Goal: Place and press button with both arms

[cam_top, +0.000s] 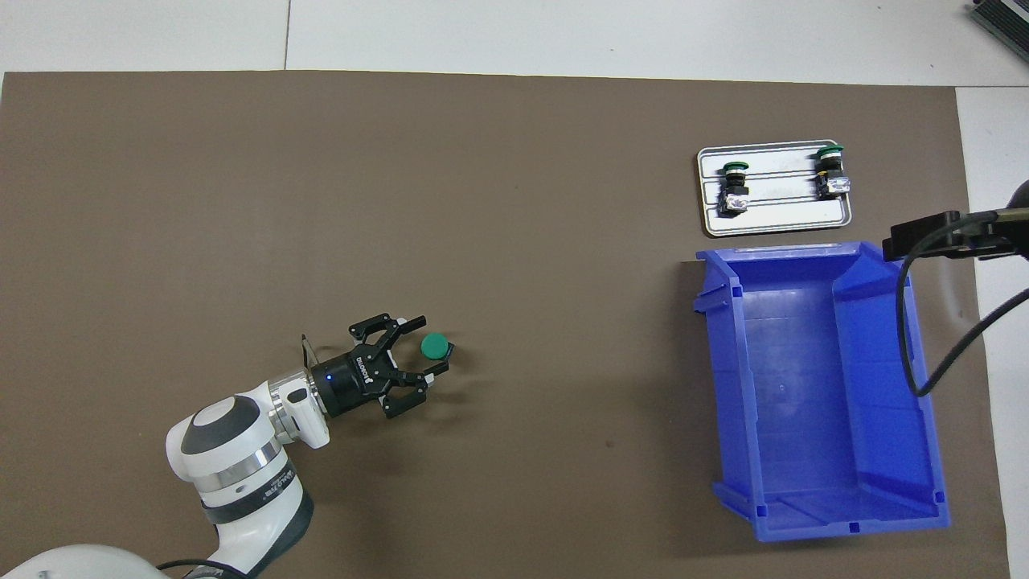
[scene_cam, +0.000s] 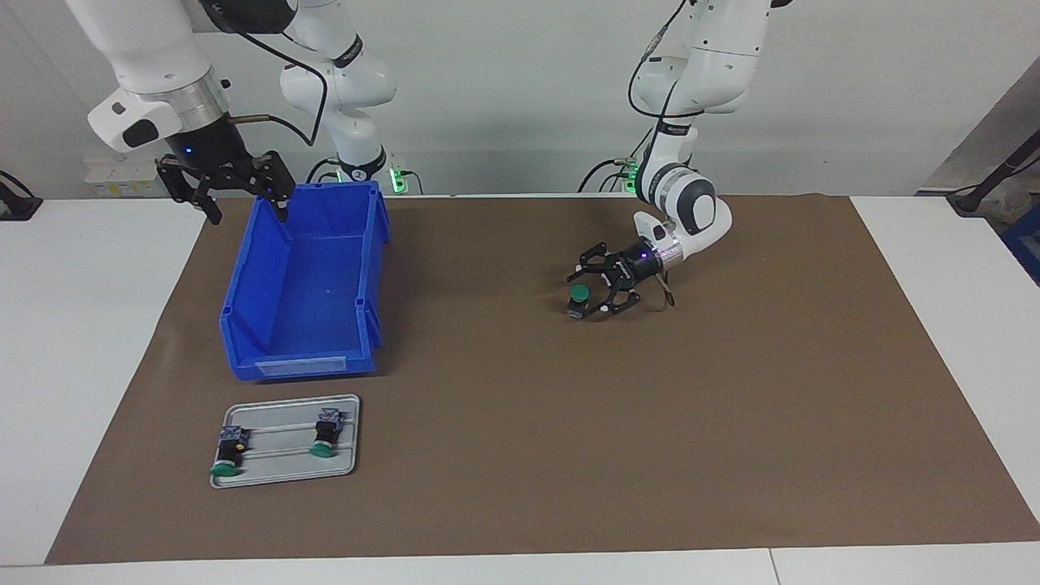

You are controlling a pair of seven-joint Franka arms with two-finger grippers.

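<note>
Nearest the facing camera, a grey metal tray [scene_cam: 284,475] lies on the brown mat [scene_cam: 731,422] toward the right arm's end of the table. Two push-button switches lie on their sides in the tray: one [scene_cam: 229,452] with a green cap and a yellow spot on its body, the other [scene_cam: 327,432] green-capped too. Blue plastic bin [scene_cam: 305,280] sits just beside the tray, nearer to the robots; nothing can be seen inside it.

Right gripper [scene_cam: 245,203] hangs in the air over the bin's rim at the tray end, fingers spread, holding nothing. In the overhead view only a bit of its black hardware shows at the frame edge [cam_top: 936,236].

Green-capped button [scene_cam: 578,299] stands upright on the mat, cap up, toward the left arm's end, well apart from bin and tray. Left gripper [scene_cam: 600,288] is low at the mat right at the button, fingers spread on either side of it. Overhead view shows the green cap [cam_top: 435,346] between the open fingertips of the left gripper [cam_top: 426,352]. Cannot tell whether either finger touches the button.
</note>
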